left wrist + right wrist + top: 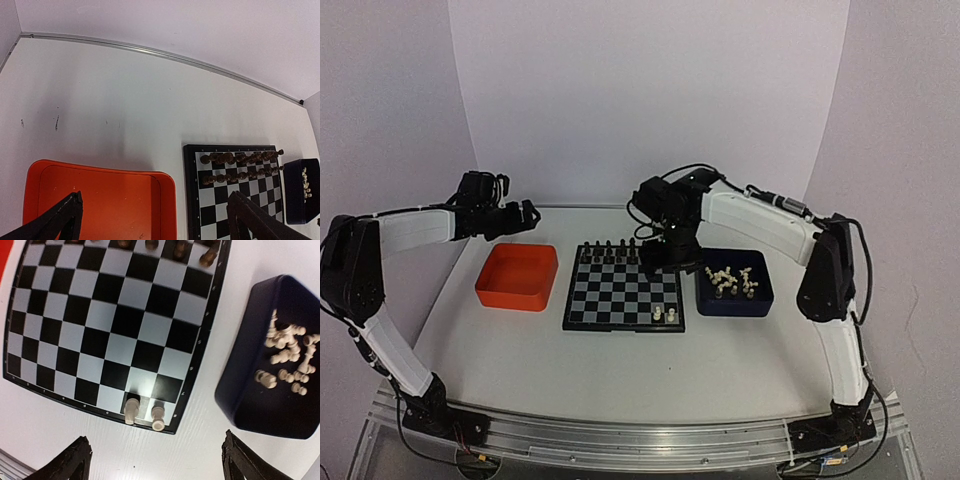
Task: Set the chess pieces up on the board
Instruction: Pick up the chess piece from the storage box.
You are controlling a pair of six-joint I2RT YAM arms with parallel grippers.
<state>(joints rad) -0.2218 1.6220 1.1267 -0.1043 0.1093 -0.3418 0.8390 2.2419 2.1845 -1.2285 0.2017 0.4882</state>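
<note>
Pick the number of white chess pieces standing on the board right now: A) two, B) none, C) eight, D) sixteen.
A: just two white pieces stand side by side at the board's near right corner, while others lie in the dark blue tray.

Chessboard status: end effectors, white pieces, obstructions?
Left end effector open by orange plastic tray; right end effector open above black-and-grey checkered chessboard. Two cream-white plastic chessmen on its near-right corner; rest in dark blue tray. No obstruction seen.
</note>
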